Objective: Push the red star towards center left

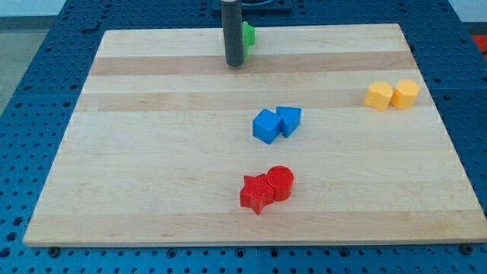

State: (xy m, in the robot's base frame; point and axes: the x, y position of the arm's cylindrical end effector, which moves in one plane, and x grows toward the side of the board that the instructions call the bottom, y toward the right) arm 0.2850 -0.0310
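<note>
The red star (256, 193) lies on the wooden board (152, 152), below the middle, near the view's bottom. A red cylinder (280, 183) touches its right side. My tip (234, 63) is at the end of the dark rod near the view's top centre, far above the red star. A green block (247, 36) sits just right of and behind the rod, partly hidden by it.
A blue cube (266, 126) and a blue wedge-like block (290, 120) touch each other near the board's middle. Two yellow blocks (378, 96) (405, 93) sit side by side at the view's right. The board rests on a blue perforated table.
</note>
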